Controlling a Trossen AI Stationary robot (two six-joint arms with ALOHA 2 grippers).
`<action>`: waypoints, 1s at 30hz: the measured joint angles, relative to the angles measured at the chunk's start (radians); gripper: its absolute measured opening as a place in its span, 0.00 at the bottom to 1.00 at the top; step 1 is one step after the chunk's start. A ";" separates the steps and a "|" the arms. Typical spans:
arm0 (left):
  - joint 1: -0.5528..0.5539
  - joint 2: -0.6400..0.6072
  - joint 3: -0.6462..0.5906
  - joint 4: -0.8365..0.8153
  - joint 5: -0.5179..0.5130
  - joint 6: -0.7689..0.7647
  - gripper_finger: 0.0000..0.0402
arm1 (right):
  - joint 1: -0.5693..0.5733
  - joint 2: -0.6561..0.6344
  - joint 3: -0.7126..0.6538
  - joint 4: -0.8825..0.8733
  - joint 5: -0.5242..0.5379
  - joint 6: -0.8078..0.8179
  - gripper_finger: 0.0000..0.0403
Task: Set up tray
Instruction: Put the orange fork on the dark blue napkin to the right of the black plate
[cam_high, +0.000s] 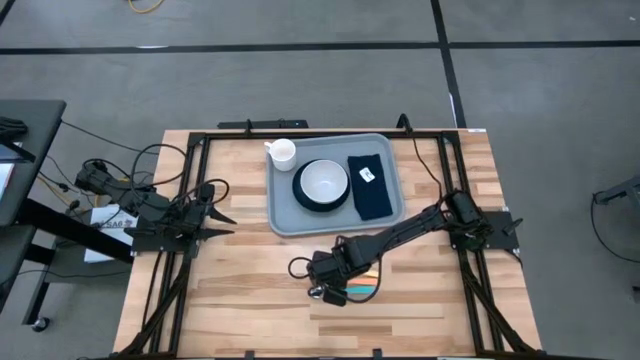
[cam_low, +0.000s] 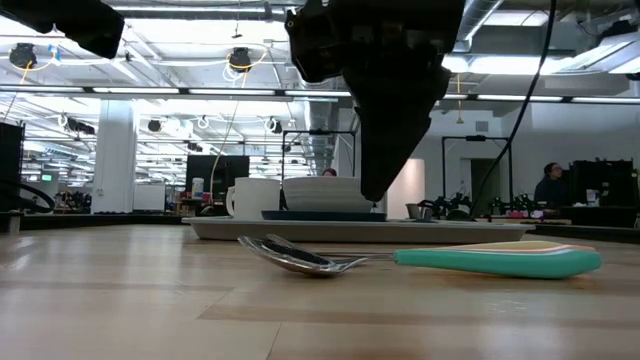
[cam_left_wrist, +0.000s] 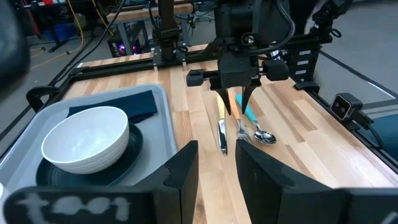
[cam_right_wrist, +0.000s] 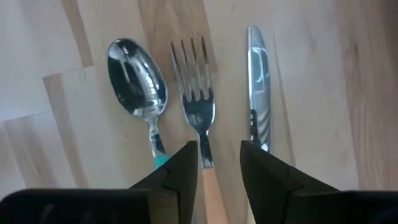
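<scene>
We see the right gripper (cam_right_wrist: 219, 163), fingers parted and empty, straddling the fork (cam_right_wrist: 198, 109); the close-lying spoon (cam_right_wrist: 137, 81) or knife (cam_right_wrist: 258, 93) may get nudged.

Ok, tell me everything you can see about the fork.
The fork lies flat on the wooden table, outside the tray and in front of it. It has four shiny metal tines and a metal neck that runs into a pale peach handle. It is the middle of three pieces lying side by side: a spoon with a teal handle on one side, a knife on the other, neither touching it. The right gripper hovers directly above its handle, fingers parted on either side of it, not gripping.
</scene>
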 joint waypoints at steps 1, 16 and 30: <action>0.000 0.000 0.000 0.000 0.000 0.000 0.24 | 0.000 0.000 0.000 0.000 0.000 0.000 0.28; 0.000 0.000 0.000 0.000 0.000 0.000 0.24 | 0.003 0.069 -0.004 -0.001 -0.018 -0.016 0.28; 0.000 0.000 0.000 0.000 -0.003 0.000 0.24 | 0.008 0.067 -0.001 -0.003 -0.020 -0.019 0.28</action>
